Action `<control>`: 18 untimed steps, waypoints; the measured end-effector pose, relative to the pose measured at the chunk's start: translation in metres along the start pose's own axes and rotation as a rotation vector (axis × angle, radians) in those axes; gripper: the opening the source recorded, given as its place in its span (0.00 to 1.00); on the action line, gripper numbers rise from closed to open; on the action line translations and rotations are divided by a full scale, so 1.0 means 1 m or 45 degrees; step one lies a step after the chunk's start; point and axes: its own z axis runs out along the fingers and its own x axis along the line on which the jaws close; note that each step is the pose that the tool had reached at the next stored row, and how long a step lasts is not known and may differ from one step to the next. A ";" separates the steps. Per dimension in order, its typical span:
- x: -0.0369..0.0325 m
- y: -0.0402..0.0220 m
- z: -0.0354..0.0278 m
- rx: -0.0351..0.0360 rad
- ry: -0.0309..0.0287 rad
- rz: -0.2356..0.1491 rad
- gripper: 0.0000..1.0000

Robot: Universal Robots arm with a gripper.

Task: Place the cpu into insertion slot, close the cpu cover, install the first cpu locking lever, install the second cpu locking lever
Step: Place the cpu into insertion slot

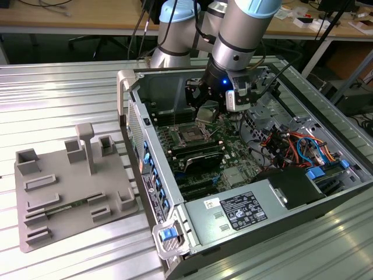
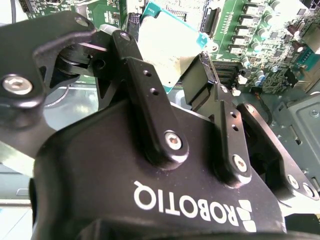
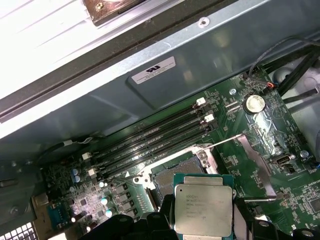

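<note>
Gripper [image 2: 167, 55] is clamped on the cpu [image 3: 202, 205], one black finger [image 2: 135, 75] on each of two opposite edges. The chip's silvery lid shows in the first wrist view and its pale underside with a green edge in the second wrist view. Arm [image 1: 239, 35] reaches steeply down into the open computer case [image 1: 145, 140], wrist low over the green motherboard [image 3: 280, 130], near the case's far wall. Case lies on its side on a ribbed metal table [image 1: 58, 93].

Cpu is held up in the air, not seated. In the first wrist view it overlaps one corner of the insertion slot [image 3: 175, 172], and the rest of the slot's dark centre and silver rim are uncovered. In the exterior view the slot [image 1: 189, 135] sits just below the gripper and a little toward the exterior view's left. Cpu looks roughly level with the board; exact tilt hard to tell.

Cpu cover [image 3: 255, 160] looks swung up off the slot, standing beside it as a thin silvery frame seen nearly edge-on. Can't make out the locking levers clearly.

Long black memory slots [image 3: 155, 137] run alongside the slot, between it and the case wall. Coin cell battery [image 3: 255, 103] is on the board, well apart from the cpu. Power supply [image 1: 233, 213] is at the near end of the case. Grey fixture tray [image 1: 64, 192] lies on the table at the exterior view's left, well apart from the gripper.
</note>
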 end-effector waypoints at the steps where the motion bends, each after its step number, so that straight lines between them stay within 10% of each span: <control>1: 0.0000 0.0000 0.0000 -0.0001 -0.0001 0.001 0.55; 18: 0.0000 0.0000 0.0003 -0.0003 -0.0014 0.016 0.55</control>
